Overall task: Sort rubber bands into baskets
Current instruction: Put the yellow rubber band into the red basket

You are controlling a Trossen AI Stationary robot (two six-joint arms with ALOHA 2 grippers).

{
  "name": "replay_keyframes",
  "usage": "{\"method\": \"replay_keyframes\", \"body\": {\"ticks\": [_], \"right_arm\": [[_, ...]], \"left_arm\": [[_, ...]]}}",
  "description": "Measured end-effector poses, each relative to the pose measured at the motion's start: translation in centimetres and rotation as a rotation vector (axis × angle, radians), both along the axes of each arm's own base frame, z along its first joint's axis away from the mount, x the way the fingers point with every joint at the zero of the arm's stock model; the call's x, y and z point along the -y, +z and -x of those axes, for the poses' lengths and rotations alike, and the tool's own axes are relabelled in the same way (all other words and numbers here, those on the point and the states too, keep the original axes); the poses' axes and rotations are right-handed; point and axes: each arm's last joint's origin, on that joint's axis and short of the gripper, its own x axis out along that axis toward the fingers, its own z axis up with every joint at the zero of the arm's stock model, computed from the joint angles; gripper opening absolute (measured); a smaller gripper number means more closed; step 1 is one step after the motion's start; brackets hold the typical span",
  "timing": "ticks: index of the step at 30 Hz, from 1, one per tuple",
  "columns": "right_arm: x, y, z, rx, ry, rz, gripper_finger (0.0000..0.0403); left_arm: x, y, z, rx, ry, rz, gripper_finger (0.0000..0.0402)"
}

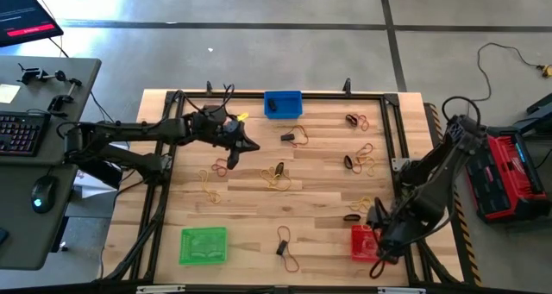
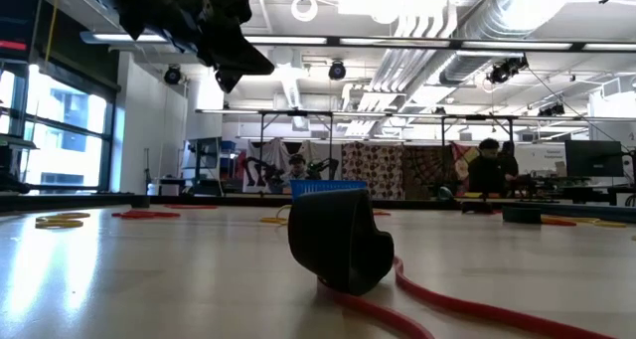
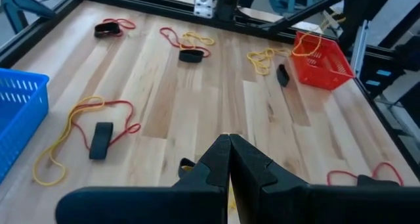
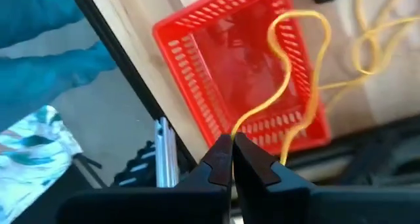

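Judged feather-light, limp and stretchy: thin loops of yellow, red and black rubber bands [image 1: 278,178] lay scattered flat across the wooden counter [image 1: 250,212], several tangled with each other. Probably best taken at a free strand or at a crossing where two strands overlap, pinched right against the wood, since such thin loops would slip out of a loose grip and drag tangled neighbours along. Wider black bands [image 3: 100,140] looked stiffer and easier to nip across their width. Sat in three places: blue basket [image 1: 282,103] at the middle of the far edge, green basket [image 1: 203,245] near the left end of the near edge, red basket [image 4: 239,69] close to the near right corner. Right hand [image 4: 230,142] hung above the red basket with fingers pressed together, pinching a yellow band [image 4: 289,86] whose loop dangled over the basket's mesh, a mismatch in colour if sorting goes by colour. Left hand [image 3: 228,142] hovered over the left-centre of the counter, fingers closed tip to tip, nothing visible between them; a dark scrap showed just beside the tips but did not look gripped.
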Motion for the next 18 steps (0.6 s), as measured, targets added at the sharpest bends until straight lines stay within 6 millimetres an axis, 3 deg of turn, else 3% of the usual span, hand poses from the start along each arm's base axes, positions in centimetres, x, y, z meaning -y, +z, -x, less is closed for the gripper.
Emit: {"method": "replay_keyframes", "body": {"ticks": [4,12,18], "right_arm": [[-0.5,-0.4,-0.2,0.017,-0.026,-0.050,0.0000],[-1.7,1.9,0.6,0.056,-0.074,-0.095,0.0000],[-1.9,2.0,1.2,0.037,-0.065,-0.079,0.0000]], "left_arm": [[0.2,0.0,0.0,-0.002,0.003,0.017,0.0000],[0.3,0.0,-0.1,-0.005,-0.008,0.005,0.0000],[0.3,0.0,-0.1,-0.006,-0.007,0.005,0.0000]]}}
